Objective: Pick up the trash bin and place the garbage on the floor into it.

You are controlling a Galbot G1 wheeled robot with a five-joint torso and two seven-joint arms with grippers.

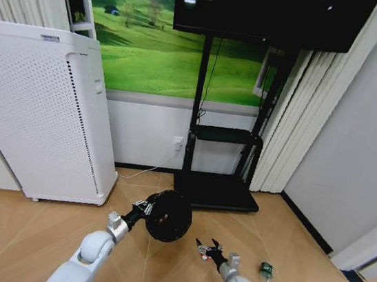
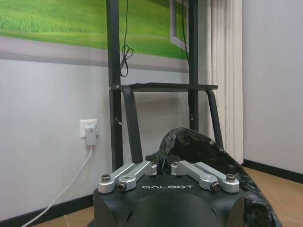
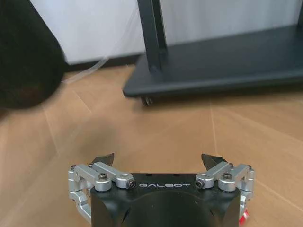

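My left gripper [image 1: 139, 210] is shut on the rim of the trash bin [image 1: 169, 216], a round black wastebasket held off the floor [image 1: 37, 232] and tipped sideways. In the left wrist view the left gripper [image 2: 163, 166] pinches the trash bin's black liner [image 2: 199, 146]. Low over the floor to the bin's right, my right gripper [image 1: 208, 248] is open; in its wrist view the fingertips [image 3: 106, 159] stand wide apart. A red scrap of garbage [image 3: 244, 218] peeks out beside the right gripper's body. A green bottle [image 1: 266, 269] with a pale cap lies further right.
A tall white perforated air purifier [image 1: 39, 114] stands at the left. The black TV stand's base [image 1: 217, 190] sits just behind the bin, with a white cord [image 1: 150, 171] running to a wall outlet [image 2: 90, 130]. A grey wall with dark skirting [image 1: 306, 222] closes the right.
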